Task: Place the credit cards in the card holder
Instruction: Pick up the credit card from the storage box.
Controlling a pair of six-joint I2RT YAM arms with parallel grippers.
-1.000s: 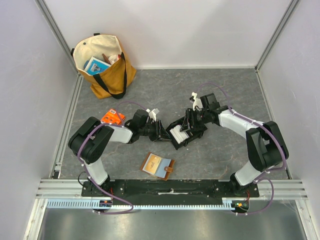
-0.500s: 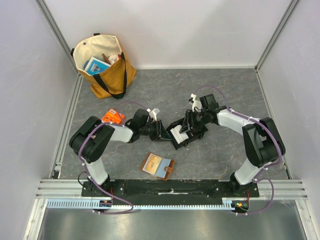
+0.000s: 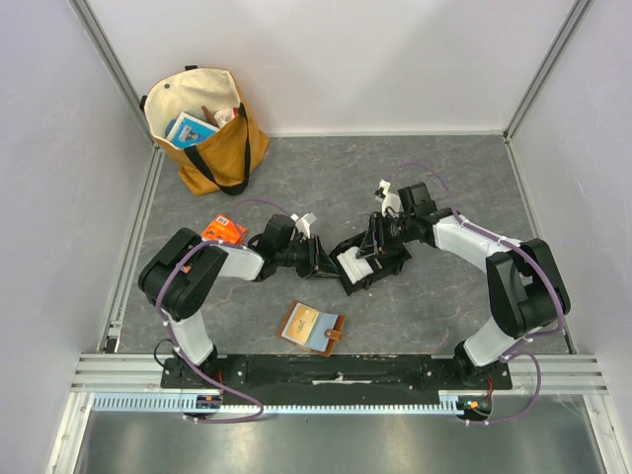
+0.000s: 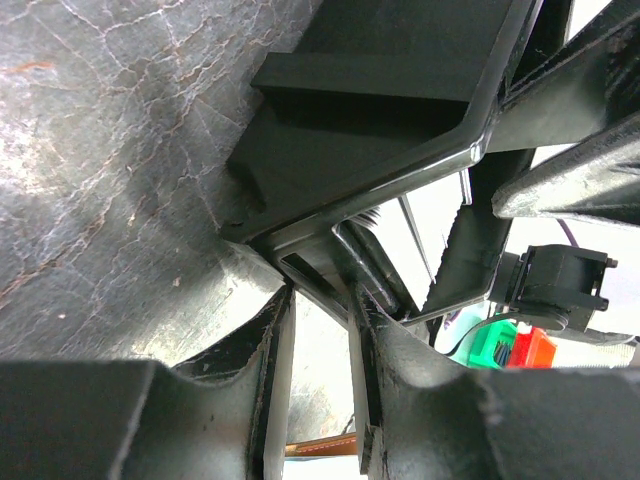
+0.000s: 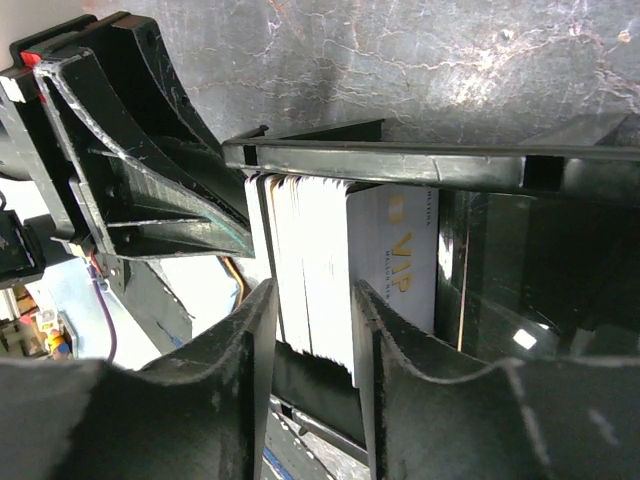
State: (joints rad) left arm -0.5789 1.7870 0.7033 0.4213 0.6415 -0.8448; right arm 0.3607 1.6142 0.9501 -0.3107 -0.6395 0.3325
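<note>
At mid-table, right gripper (image 5: 310, 300) pinches the credit cards (image 5: 395, 250); left gripper (image 4: 320, 305) clamps the black tray (image 4: 390, 90).

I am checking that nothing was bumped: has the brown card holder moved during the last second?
No. The card holder lies at the same place and angle, just beyond the black base plate of the arms.

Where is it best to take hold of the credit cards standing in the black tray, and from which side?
Grip the credit cards at the free edge that sticks out of the black tray, one finger on each flat face of the stack. Come from the tray's open side, where the right gripper is: the tray's walls seem to cover the other edges.
</note>
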